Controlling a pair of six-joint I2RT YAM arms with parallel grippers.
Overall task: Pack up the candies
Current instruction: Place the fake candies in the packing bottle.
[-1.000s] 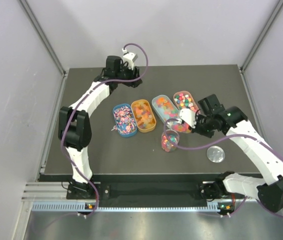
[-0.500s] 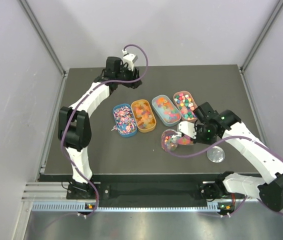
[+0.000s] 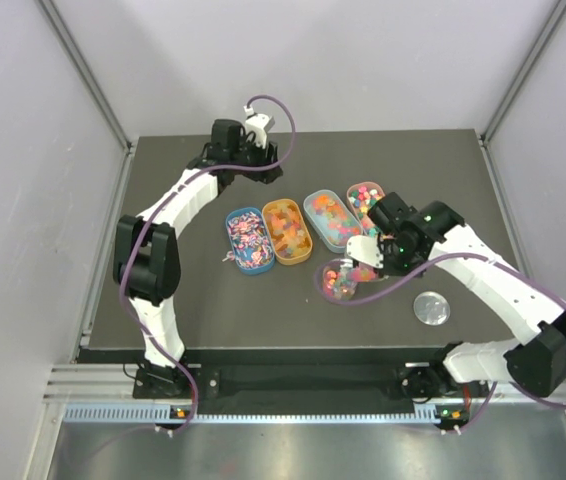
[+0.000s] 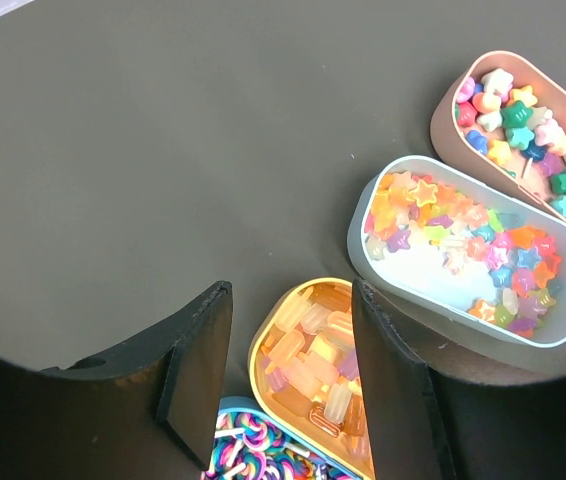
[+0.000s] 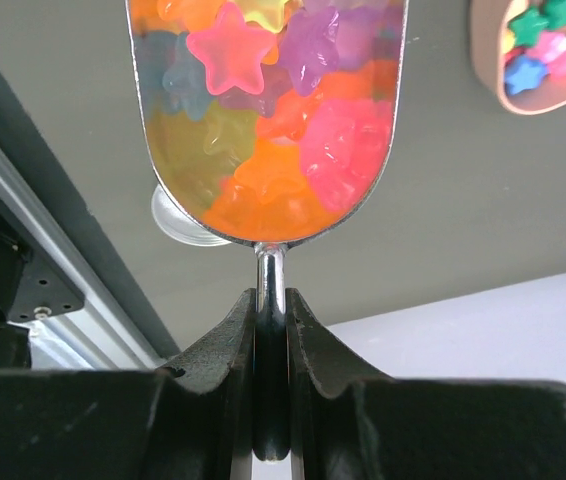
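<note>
1. Top view: four oval trays (image 3: 257,270) lie in a row in the middle of the table (image 3: 163,290), and each one has candies (image 3: 286,232) inside.
2. Just near of the row stands a jar (image 3: 323,284), also with candies in it. A round lid (image 3: 430,308) lies to the right of the jar and nearer.
3. The left claw (image 3: 246,160) hangs far of the trays. The right claw (image 3: 368,252) is just right of the jar.
4. Left wrist view: the fingers of the left claw are apart and hold nothing. The orange tray (image 4: 259,350) shows between them. To the right, star candies lie in the pale tray (image 4: 418,280) and the pink tray (image 4: 441,100).
5. Right wrist view: the right claw is clamped on the thin stem of the scoop (image 5: 269,258). The scoop is full of pink, orange and purple star candies.
</note>
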